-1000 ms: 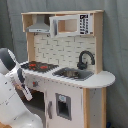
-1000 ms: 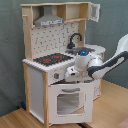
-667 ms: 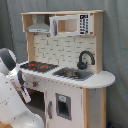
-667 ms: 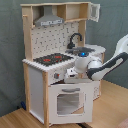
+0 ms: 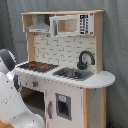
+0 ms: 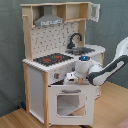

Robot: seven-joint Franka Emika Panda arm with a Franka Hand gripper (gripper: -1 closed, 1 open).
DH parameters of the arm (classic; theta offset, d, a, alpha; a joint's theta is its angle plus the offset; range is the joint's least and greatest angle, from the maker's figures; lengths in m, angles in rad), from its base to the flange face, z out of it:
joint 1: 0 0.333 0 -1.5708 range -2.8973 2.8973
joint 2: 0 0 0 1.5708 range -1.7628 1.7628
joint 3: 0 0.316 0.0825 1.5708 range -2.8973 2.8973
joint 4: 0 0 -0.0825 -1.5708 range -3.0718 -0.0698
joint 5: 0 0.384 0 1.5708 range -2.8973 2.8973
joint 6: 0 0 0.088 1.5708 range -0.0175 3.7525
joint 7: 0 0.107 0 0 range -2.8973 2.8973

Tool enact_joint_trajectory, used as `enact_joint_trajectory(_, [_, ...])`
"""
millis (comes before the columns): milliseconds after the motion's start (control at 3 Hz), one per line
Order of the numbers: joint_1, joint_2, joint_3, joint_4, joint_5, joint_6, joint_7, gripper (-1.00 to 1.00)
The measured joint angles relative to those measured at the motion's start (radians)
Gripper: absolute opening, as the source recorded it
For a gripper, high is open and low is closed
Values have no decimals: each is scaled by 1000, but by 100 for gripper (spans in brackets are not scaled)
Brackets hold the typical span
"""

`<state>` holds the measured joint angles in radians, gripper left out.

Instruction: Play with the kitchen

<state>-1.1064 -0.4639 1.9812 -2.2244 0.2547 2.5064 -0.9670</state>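
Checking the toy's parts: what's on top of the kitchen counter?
On the kitchen counter: a black-and-red stovetop, a sink and a black faucet. The sink's bottom can't be made out.

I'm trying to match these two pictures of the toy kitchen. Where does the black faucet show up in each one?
First exterior view: the black faucet stands right of centre, behind the sink, with the stovetop on the first exterior view's left.
Second exterior view: the faucet sits just above centre, right of the stovetop.
Shared landmark: the grey hood near the top.
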Motion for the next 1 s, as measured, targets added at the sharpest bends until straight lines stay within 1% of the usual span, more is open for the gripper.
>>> enact_joint_trajectory(333, [0, 0, 56, 0, 2, 37, 77, -100])
enact_joint_trajectory(667, [10, 0, 90, 0, 2, 80, 161, -100])
enact_joint_trajectory(1000, [61, 21, 7, 1, -3, 77, 175, -100])
